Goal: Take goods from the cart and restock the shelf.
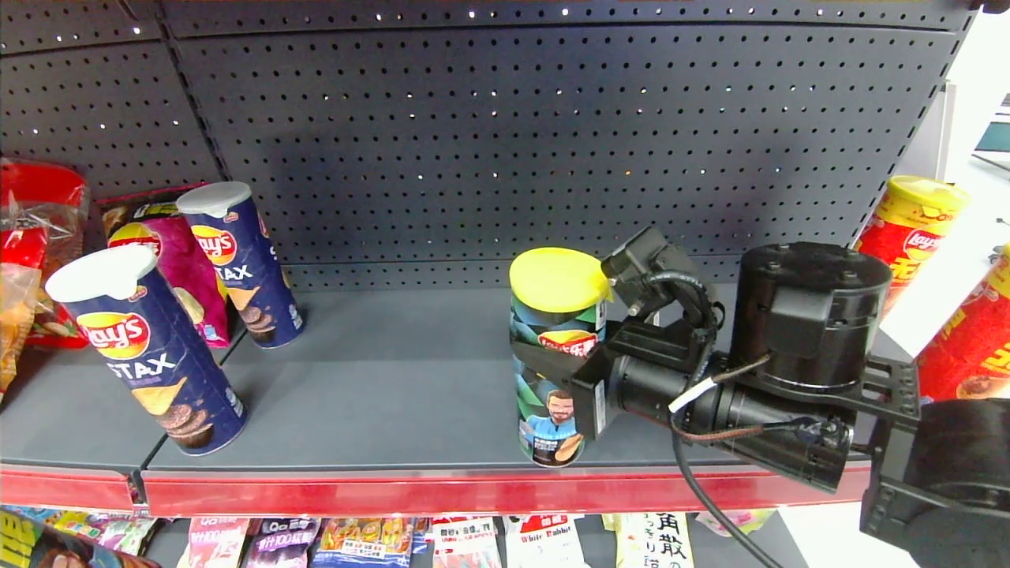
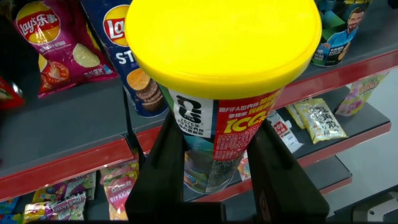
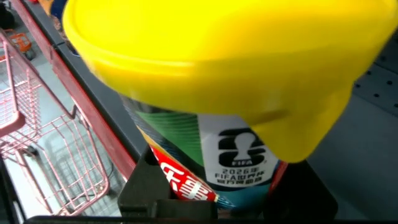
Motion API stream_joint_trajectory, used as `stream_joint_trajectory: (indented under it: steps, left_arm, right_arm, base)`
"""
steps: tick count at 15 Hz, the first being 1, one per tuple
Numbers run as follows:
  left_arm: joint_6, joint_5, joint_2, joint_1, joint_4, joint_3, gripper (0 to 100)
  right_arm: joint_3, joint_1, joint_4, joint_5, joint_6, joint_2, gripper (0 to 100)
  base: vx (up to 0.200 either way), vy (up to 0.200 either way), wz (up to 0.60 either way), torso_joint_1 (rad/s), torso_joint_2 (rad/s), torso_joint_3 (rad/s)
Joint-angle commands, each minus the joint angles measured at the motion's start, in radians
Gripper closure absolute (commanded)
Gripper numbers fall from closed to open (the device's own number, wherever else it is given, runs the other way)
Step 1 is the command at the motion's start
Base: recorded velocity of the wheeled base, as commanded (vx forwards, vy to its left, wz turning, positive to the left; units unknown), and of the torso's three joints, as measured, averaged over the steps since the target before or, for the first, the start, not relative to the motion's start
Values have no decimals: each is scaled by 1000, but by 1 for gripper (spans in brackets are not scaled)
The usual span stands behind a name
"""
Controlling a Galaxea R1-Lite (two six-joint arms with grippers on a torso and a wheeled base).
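Holding a green can point(image 1: 556, 315) with a yellow lid, the right gripper point(image 1: 552, 367) has its fingers clamped around the can's middle. The can stands upright near the red front lip point(image 1: 394, 489) of the shelf point(image 1: 379, 379); whether its base touches the board I cannot tell. The left gripper point(image 2: 214, 168) is closed around a second can point(image 2: 236, 118), also yellow-lidded, out in front of the shelf. The cart point(image 3: 37, 124) sits below.

Risks: the green can is close to the lip, so a tilted release or a dragging finger could tip it off. The second can could knock it.

Labels: blue cans point(image 1: 150, 347) and red cans point(image 1: 915, 221) carry logos and snack pictures — print not transcribed.
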Motion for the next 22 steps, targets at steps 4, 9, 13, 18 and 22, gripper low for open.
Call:
stream_joint_trajectory:
  steps: [4,9,13,18,22]
  left_arm:
    - [0,0,1,0,0,0,100]
    - [0,0,1,0,-1,0,100]
    - [0,0,-1,0,-1,1,100]
    - [0,-1,1,0,0,3,100]
    - [0,-1,1,0,-1,1,100]
  right_arm:
    - [3,16,0,0,4,-1,100]
    - [5,16,2,-3,2,-1,100]
    - [6,17,-3,0,8,-3,0]
    - [31,17,-3,-5,7,-29,0]
    - [154,16,-3,-28,45,-170,0]
  base:
    - [0,0,0,0,0,0]
    - [0,0,0,0,0,0]
    - [0,0,0,0,0,0]
    - [0,0,0,0,0,0]
    - [0,0,0,0,0,0]
